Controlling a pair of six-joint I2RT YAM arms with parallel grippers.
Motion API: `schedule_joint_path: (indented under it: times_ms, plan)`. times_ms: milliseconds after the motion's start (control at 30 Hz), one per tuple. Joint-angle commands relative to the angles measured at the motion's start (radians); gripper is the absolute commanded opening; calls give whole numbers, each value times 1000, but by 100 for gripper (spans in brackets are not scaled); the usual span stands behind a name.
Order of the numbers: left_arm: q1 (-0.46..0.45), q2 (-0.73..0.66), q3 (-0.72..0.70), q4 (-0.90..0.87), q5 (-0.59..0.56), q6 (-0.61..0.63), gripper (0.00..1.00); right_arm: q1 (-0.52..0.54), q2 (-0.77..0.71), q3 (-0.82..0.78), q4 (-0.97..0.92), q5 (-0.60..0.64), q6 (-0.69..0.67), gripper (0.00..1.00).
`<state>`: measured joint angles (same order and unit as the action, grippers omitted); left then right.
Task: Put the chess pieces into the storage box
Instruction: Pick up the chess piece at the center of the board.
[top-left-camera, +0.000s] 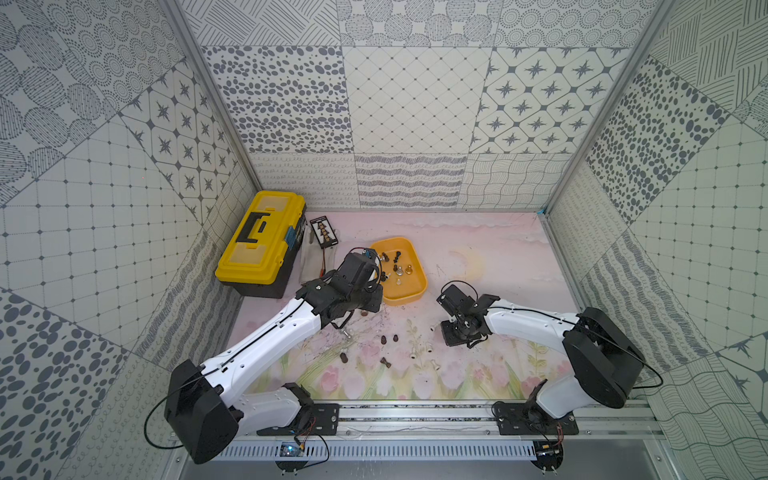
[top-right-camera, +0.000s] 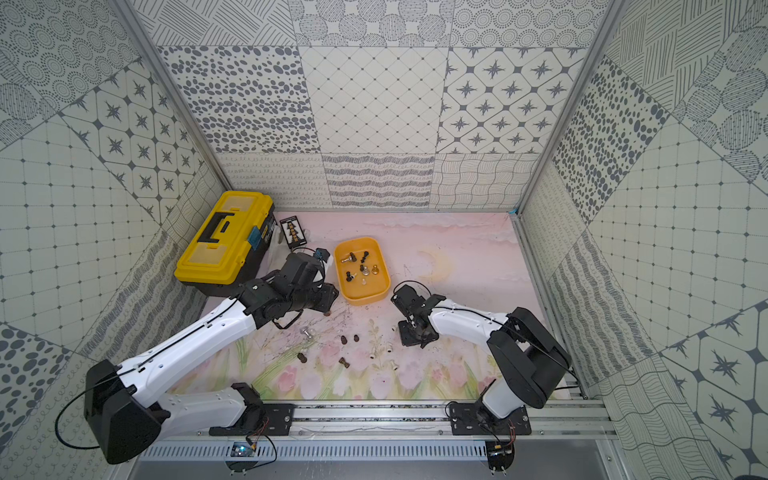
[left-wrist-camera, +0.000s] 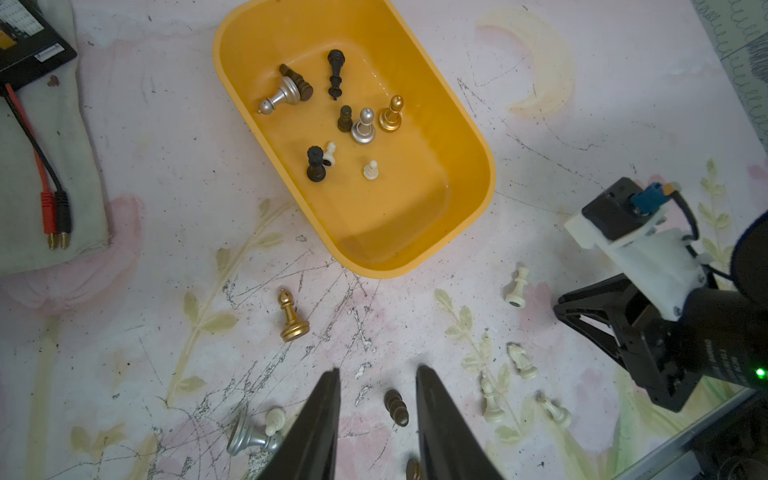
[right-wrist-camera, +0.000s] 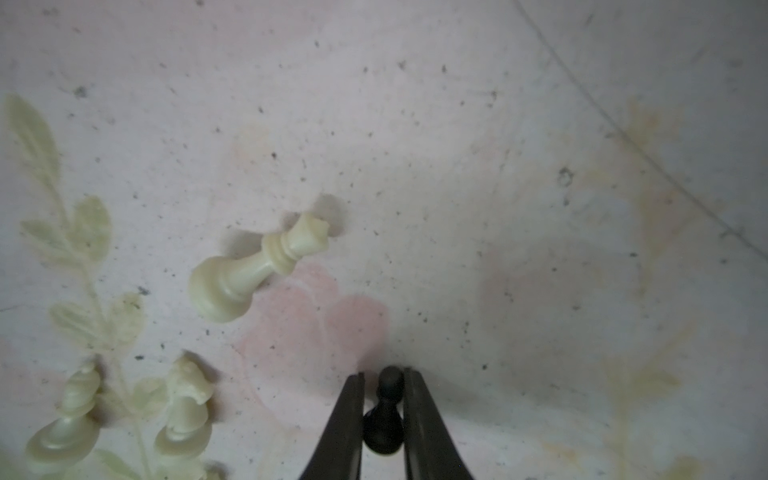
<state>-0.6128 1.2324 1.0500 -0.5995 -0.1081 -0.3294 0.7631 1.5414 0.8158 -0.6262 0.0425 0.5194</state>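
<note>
Now the right jaws grip a black pawn (right-wrist-camera: 384, 415) on the bench (right-wrist-camera: 457, 166), likely due a lift to the storage box (left-wrist-camera: 415, 216); the left jaws gape above a dark piece (left-wrist-camera: 397, 407).

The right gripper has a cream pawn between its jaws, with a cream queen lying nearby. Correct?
Not quite: the pawn between the jaws of the right gripper is black, not cream, as the right wrist view shows. The cream queen does lie nearby.
</note>
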Motion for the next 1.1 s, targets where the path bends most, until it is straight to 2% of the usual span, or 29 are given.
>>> schedule_joint_path:
  times_ms: [0,367,667,767,1067]
  plan:
    - [-2,6,-1,30,-18,1,37,12,-36,6,-32,27,14,18]
    - [-1,3,-47,63,-9,-20,37,12,-129,23,-30,33,31,15]
    - [-2,-45,-48,57,-66,0,37,-24,-114,170,31,32,-14,12]
    - [-1,-70,-55,59,-102,20,37,-56,-55,255,105,-6,-32,12]
    - [0,-59,-73,67,-120,53,35,-74,385,714,151,-94,-137,12]
